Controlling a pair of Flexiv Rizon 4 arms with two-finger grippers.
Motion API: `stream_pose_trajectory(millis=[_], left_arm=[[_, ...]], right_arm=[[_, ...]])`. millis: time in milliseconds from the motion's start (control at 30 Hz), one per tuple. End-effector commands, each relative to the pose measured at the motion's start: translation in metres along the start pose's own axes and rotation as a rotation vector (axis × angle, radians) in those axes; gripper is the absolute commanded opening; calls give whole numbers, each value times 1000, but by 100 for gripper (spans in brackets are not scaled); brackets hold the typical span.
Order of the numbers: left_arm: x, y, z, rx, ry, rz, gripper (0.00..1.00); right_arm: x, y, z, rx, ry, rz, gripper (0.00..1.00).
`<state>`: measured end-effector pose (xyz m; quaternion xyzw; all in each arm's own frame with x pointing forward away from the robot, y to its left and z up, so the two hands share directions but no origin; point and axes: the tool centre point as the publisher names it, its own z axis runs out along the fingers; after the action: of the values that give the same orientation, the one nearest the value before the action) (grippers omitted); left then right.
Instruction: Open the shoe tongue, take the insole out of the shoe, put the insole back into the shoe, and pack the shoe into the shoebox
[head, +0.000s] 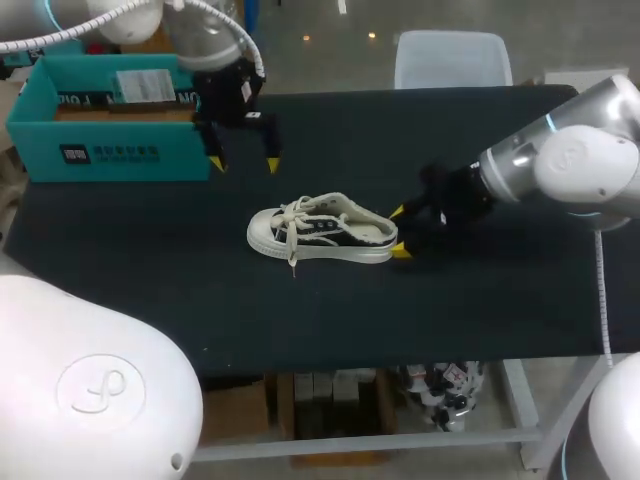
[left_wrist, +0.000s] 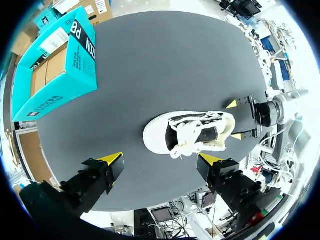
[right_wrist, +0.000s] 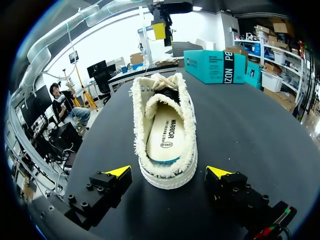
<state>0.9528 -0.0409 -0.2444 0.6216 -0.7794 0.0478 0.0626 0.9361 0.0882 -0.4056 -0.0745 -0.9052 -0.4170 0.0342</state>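
Note:
A white shoe (head: 318, 229) with dark sides and loose white laces lies on its sole mid-table, toe to the left. Its cream insole (right_wrist: 167, 135) shows inside through the heel opening. My right gripper (head: 399, 231) stands open just behind the heel (right_wrist: 167, 176), its yellow tips on either side and apart from the shoe. My left gripper (head: 243, 163) hangs open above the table, behind the shoe (left_wrist: 191, 134) and beside the teal shoebox (head: 105, 118), holding nothing. The shoebox (left_wrist: 50, 70) sits open at the far left; the shoebox (right_wrist: 216, 66) also shows ahead of the right gripper (right_wrist: 167, 172).
The black table (head: 150, 290) has bare surface in front of the shoe and to its right. A pale chair back (head: 447, 58) stands behind the far edge. White robot housing (head: 90, 390) fills the near left corner.

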Motion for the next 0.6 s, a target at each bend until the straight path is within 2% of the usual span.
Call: stream_pose_trajectory(millis=[33, 600], left_arm=[[8, -3, 6, -2, -4, -5, 100], [19, -2, 15, 1, -6, -16, 100]], right_arm=[[-4, 1, 10, -5, 5, 4, 100], [-1, -5, 34, -21, 14, 51, 100]])
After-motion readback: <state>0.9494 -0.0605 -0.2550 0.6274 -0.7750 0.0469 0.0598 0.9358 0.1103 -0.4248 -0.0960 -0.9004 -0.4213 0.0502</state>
